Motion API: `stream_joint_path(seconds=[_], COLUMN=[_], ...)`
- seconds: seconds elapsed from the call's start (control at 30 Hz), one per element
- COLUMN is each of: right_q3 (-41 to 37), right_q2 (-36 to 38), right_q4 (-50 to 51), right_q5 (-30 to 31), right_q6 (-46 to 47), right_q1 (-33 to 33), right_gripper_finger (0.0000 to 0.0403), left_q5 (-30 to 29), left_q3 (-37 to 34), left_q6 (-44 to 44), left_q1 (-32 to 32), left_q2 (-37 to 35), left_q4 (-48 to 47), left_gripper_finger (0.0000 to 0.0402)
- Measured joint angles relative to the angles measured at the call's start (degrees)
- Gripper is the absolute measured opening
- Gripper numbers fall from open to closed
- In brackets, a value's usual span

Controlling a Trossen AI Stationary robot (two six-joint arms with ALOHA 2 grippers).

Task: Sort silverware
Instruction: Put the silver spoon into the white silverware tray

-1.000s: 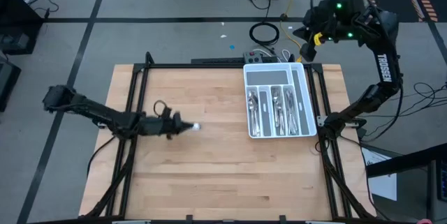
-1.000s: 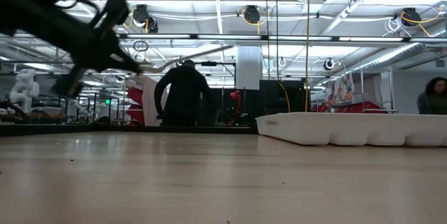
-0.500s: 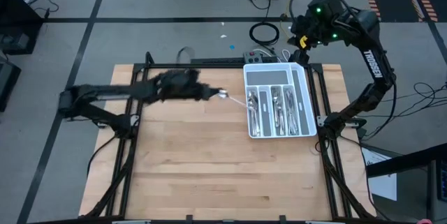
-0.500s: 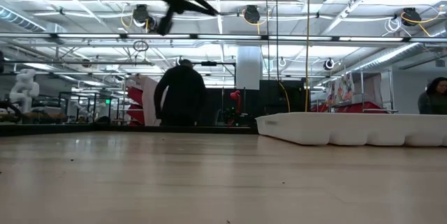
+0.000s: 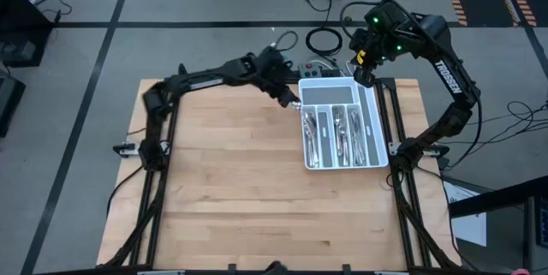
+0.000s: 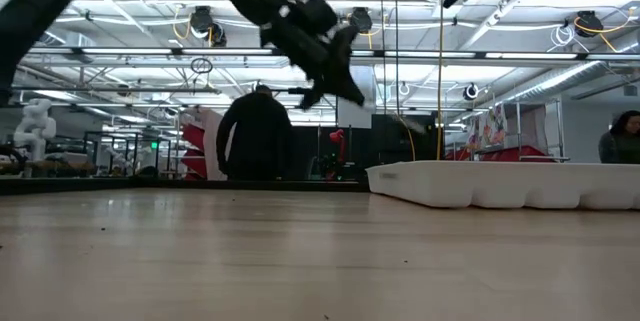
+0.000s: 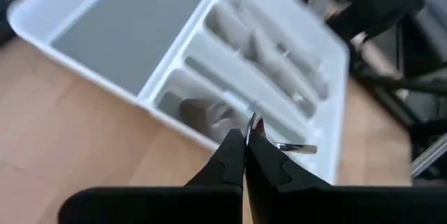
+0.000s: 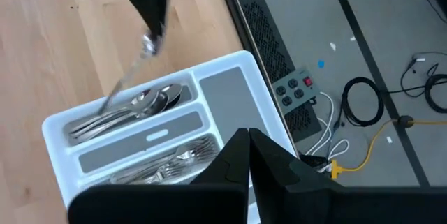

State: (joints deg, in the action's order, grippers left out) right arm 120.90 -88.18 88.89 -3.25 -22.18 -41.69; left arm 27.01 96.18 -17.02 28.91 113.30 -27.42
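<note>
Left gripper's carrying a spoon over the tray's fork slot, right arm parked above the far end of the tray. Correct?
Not quite. The left gripper holds its spoon over the tray's spoon slot, not the fork slot; the right wrist view shows it. The right gripper does hover above the tray's far end.

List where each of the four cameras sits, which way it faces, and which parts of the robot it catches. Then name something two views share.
High view: overhead, straight down on the table; both arms, left gripper at the white tray.
Low view: table height, level into the room; left arm overhead.
Left wrist view: looks down past its shut fingers pinching a piece of silverware.
Right wrist view: above the tray, its own fingers in front.
Shared: both wrist views show the tray.
</note>
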Motion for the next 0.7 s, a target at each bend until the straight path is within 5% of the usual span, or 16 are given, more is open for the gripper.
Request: stream_joint_path(seconds=[0.27, 0.7], right_q3=[-0.17, -0.17], right_q2=[0.02, 0.02], right_q4=[-0.07, -1.55], right_q5=[0.00, 0.00], right_q6=[0.06, -0.05], right_q1=[0.00, 0.00], right_gripper_finger=[0.0000, 0.0000], left_q5=[4.54, 1.68], left_q3=[7.00, 9.02], left_q6=[6.31, 15.76], left_q1=[-0.85, -6.06], left_q2=[12.16, 13.81], left_q4=[-3.44, -6.35], left_gripper_finger=[0.0000, 0.0000])
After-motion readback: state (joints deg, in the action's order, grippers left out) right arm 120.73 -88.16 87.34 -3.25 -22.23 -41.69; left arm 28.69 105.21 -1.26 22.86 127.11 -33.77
